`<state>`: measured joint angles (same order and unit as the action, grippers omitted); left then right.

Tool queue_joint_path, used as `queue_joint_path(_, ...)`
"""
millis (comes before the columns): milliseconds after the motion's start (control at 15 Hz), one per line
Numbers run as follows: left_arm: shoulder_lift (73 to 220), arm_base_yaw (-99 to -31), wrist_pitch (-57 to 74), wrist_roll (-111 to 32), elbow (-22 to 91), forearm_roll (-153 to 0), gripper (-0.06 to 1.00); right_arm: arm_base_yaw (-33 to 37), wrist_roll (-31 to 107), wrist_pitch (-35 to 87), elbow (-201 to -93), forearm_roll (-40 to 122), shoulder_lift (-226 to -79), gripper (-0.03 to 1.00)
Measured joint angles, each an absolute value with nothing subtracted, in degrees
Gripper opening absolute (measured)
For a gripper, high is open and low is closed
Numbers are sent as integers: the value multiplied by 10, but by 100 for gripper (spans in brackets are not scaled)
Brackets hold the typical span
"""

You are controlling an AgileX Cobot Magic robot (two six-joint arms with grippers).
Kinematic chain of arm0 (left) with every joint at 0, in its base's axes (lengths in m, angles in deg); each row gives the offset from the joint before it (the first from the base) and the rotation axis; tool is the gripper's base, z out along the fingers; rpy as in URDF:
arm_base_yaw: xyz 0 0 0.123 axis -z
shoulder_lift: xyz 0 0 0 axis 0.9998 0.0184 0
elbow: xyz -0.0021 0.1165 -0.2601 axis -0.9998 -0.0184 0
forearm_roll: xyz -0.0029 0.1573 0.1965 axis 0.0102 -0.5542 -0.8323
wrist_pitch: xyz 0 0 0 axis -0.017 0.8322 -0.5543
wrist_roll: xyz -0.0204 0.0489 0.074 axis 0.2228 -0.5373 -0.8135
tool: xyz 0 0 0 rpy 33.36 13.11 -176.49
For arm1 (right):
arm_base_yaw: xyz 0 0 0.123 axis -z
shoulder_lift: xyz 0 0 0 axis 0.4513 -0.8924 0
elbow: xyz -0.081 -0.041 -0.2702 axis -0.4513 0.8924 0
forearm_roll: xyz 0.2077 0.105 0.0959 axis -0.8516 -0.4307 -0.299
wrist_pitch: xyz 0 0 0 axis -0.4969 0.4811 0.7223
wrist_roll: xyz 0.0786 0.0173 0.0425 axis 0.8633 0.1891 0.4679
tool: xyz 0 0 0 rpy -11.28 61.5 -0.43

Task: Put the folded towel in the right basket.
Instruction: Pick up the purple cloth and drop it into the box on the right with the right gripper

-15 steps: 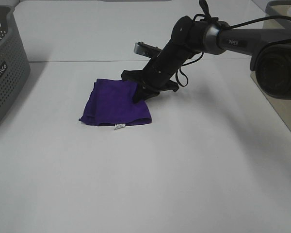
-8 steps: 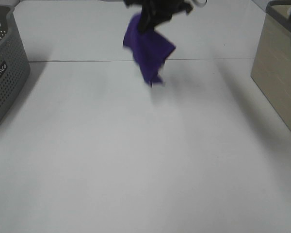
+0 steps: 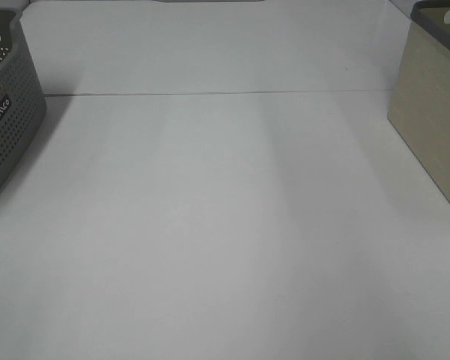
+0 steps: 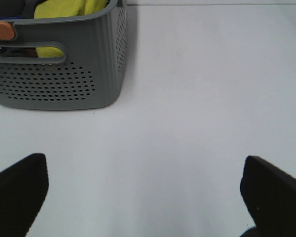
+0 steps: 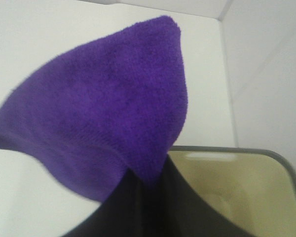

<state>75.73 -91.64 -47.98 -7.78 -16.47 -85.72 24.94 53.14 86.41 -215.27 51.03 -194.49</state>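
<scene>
The folded purple towel [image 5: 108, 98] shows only in the right wrist view, hanging from my right gripper [image 5: 140, 197], which is shut on its top end. The right basket [image 5: 232, 182], beige with a grey rim, lies just beyond the towel in that view. In the exterior high view the same basket [image 3: 433, 112] stands at the right edge; the towel and both arms are out of that view. My left gripper [image 4: 145, 195] is open and empty above bare table, with its dark fingers [image 4: 17, 192] wide apart.
A grey perforated basket [image 3: 6, 112] stands at the table's left edge. The left wrist view shows it [image 4: 64, 79] holding yellow-green cloth [image 4: 69, 10]. The white table [image 3: 225, 225] spreads between the two baskets, with a seam across its far part.
My right gripper lifted the purple towel off the table and carried it up and right, out of the exterior high view. The table spot where it lay is now bare.
</scene>
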Motion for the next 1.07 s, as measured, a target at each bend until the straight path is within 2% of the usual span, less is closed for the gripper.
queue_joint_path(133,757,-916,-480,-78,-165,-857,99,339,542,866,-2146,509,-1945,6)
queue_joint_path(200,757,-916,-480,-78,-165,-857,99,410,546,866,-2110,476,-1945,6)
queue_joint_path(333,757,-916,-480,-78,-165,-857,99,443,545,866,-2063,446,-1958,6)
queue_joint_path(533,757,-916,-480,-78,-165,-857,99,446,545,870,-2010,448,-1989,6)
queue_joint_path(600,757,-916,-480,-78,-165,-857,99,446,552,870,-1993,456,-2004,13)
queue_joint_path(667,757,-916,-480,-78,-165,-857,99,446,564,870,-1980,469,-2021,29)
queue_joint_path(733,757,-916,-480,-78,-165,-857,99,446,571,869,-1969,477,-2037,52)
queue_joint_path(800,757,-916,-480,-78,-165,-857,99,446,572,870,-1962,478,-2048,71)
queue_joint_path(933,757,-916,-480,-78,-165,-857,99,446,572,870,-1961,453,-2050,89)
queue_joint_path(1067,757,-916,-480,-78,-165,-857,99,442,560,870,-1961,427,-2027,91)
